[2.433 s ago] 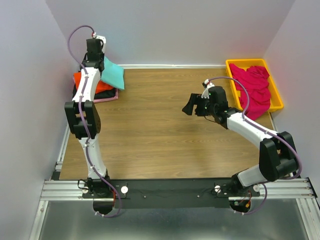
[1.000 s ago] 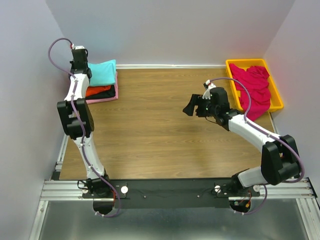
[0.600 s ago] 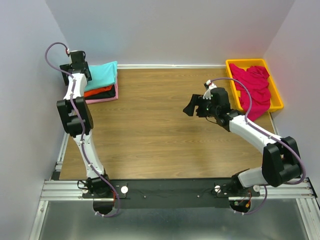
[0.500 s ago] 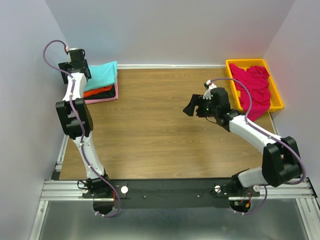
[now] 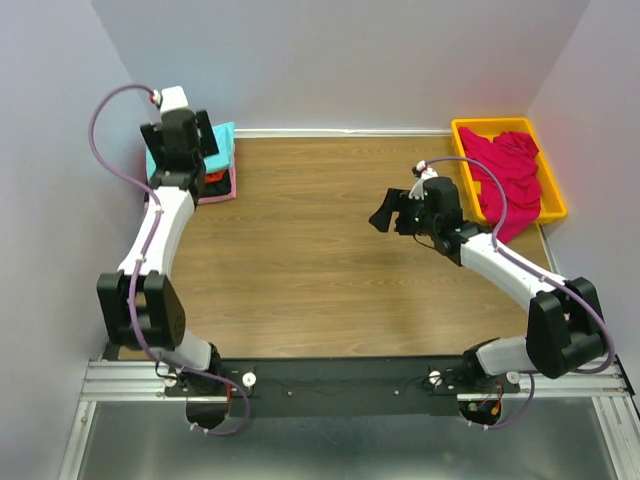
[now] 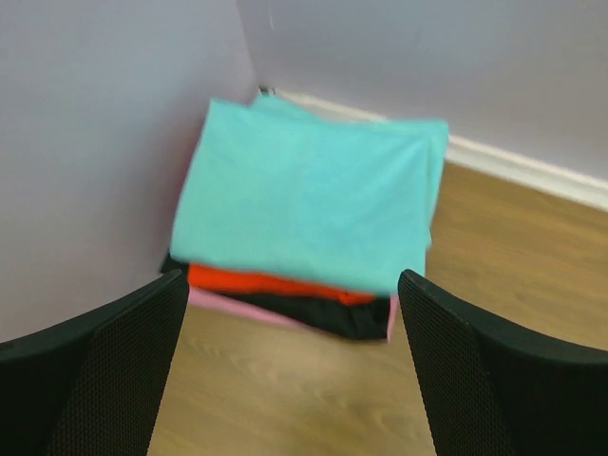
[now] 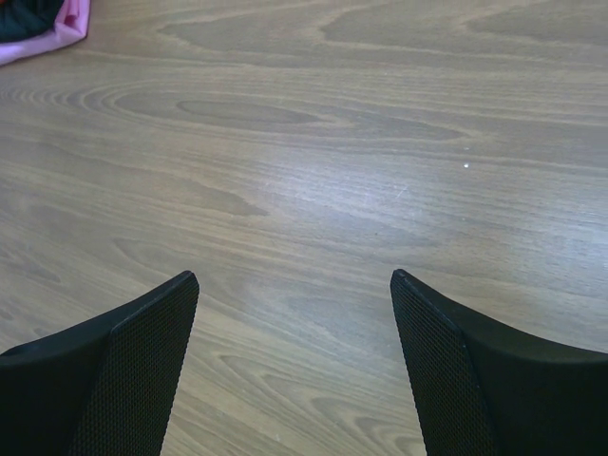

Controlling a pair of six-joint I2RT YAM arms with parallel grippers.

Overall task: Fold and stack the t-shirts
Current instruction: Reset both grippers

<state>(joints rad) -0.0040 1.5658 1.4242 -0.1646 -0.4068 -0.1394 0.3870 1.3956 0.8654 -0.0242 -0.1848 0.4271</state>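
A stack of folded t-shirts sits in the back-left corner. The turquoise one (image 6: pixel 309 204) lies flat on top, over an orange-red one (image 6: pixel 275 283), a black one (image 6: pixel 332 313) and a pale pink one (image 6: pixel 237 309). My left gripper (image 6: pixel 292 280) hovers open just in front of the stack, holding nothing. In the top view the left gripper (image 5: pixel 196 150) covers most of the stack, with a turquoise edge (image 5: pixel 224 140) showing. My right gripper (image 5: pixel 383 215) hangs open and empty over bare wood at mid-table. A crumpled magenta t-shirt (image 5: pixel 505 175) lies in the tray.
The yellow tray (image 5: pixel 462 125) stands at the back right against the wall. Walls close in the table on the left, back and right. A pink corner of the stack (image 7: pixel 66 28) shows at the top left of the right wrist view.
The left gripper has opened and let go of the turquoise t-shirt, which stays on the stack. The left arm has risen and turned. The right arm has barely moved.
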